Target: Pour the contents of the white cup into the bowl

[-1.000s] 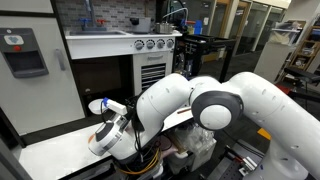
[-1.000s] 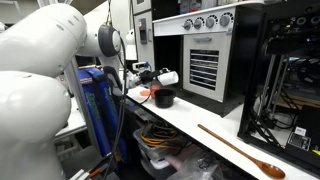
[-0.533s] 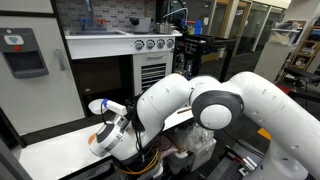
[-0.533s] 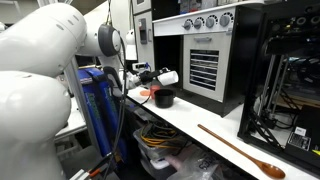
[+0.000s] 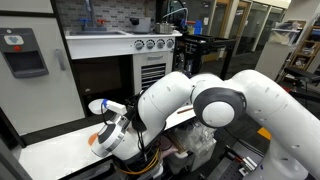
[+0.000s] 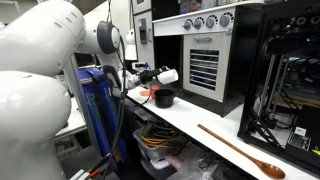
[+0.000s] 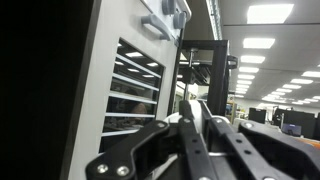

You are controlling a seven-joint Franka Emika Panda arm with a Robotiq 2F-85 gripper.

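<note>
My gripper (image 6: 150, 75) is shut on the white cup (image 6: 168, 76) and holds it tipped on its side, just above the black bowl (image 6: 163, 98) on the counter. In an exterior view the cup (image 5: 97, 106) sticks out sideways from the gripper (image 5: 113, 108), and the bowl shows below the cup. In the wrist view the two fingers (image 7: 178, 140) run up the frame, pressed on a sliver of the white cup (image 7: 189, 106). What is inside the cup or the bowl does not show.
A salmon-red cup (image 6: 144, 94) stands right beside the black bowl. An oven with knobs (image 6: 205, 60) rises behind them. A wooden spoon (image 6: 240, 150) lies near the counter's front edge. A blue frame (image 6: 100, 100) stands beside the arm.
</note>
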